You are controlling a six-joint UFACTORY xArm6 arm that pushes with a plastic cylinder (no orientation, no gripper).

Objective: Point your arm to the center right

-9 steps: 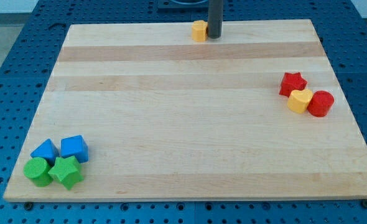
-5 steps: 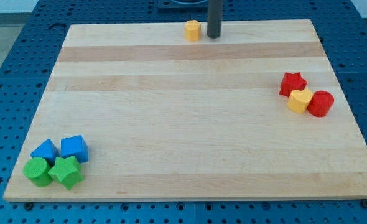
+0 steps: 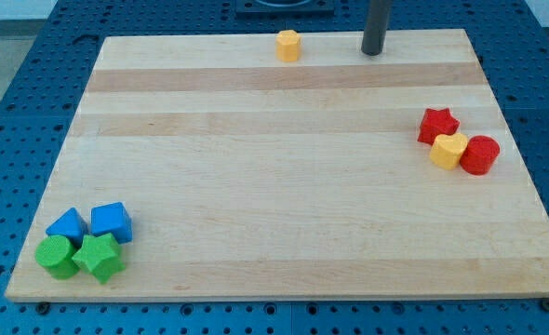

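My tip [image 3: 372, 52] is at the top edge of the wooden board [image 3: 284, 195], right of centre. A small yellow block [image 3: 288, 45] stands well to its left at the top edge. At the view's right sit a red star block [image 3: 437, 124], a yellow heart-shaped block [image 3: 448, 150] and a red cylinder block [image 3: 480, 154], touching in a cluster, well below and right of my tip.
At the view's bottom left a blue triangular block [image 3: 67, 225], a blue cube block [image 3: 111, 221], a green cylinder block [image 3: 56, 256] and a green star block [image 3: 99, 257] are bunched together. Blue perforated table [image 3: 14, 102] surrounds the board.
My tip has moved right along the top edge, away from the small yellow block. That block shifted slightly left earlier and now stands still.
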